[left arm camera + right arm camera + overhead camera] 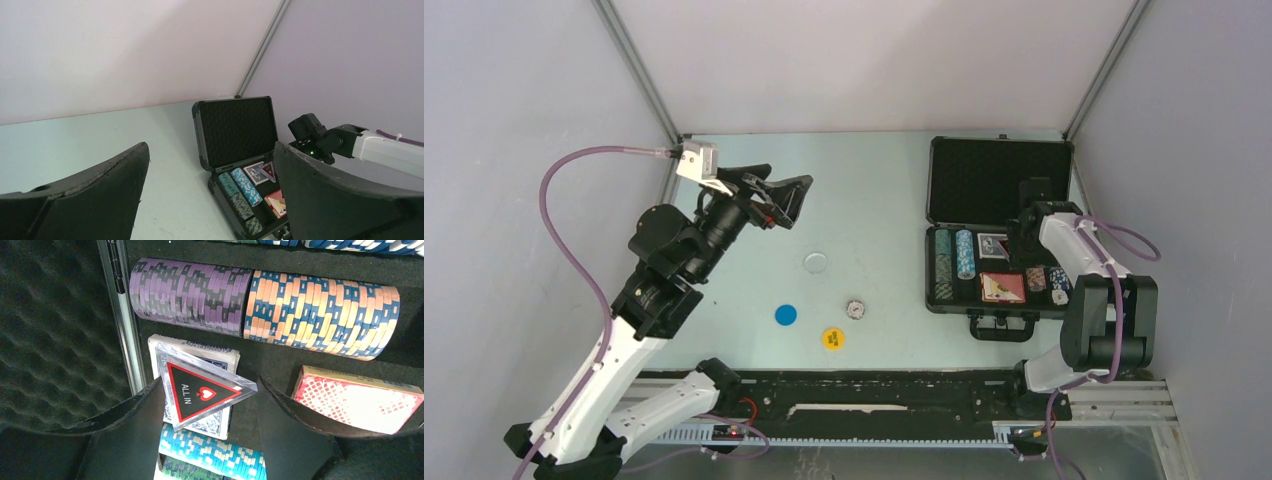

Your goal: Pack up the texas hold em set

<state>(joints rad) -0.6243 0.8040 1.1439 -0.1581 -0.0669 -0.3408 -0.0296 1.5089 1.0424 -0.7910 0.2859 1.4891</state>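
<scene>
Purple-striped chip row (187,295), red-and-black triangle button (202,392)

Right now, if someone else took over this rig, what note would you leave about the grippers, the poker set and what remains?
Left gripper: open, empty, raised over the table's left side.
Right gripper: inside the open case, closed on the ALL IN triangle above the blue deck.
Done: chip rows, blue deck and red deck are in the case.
Left: release the triangle; pack the clear disc, blue disc, yellow disc and grey round piece from the table; close the case.
</scene>
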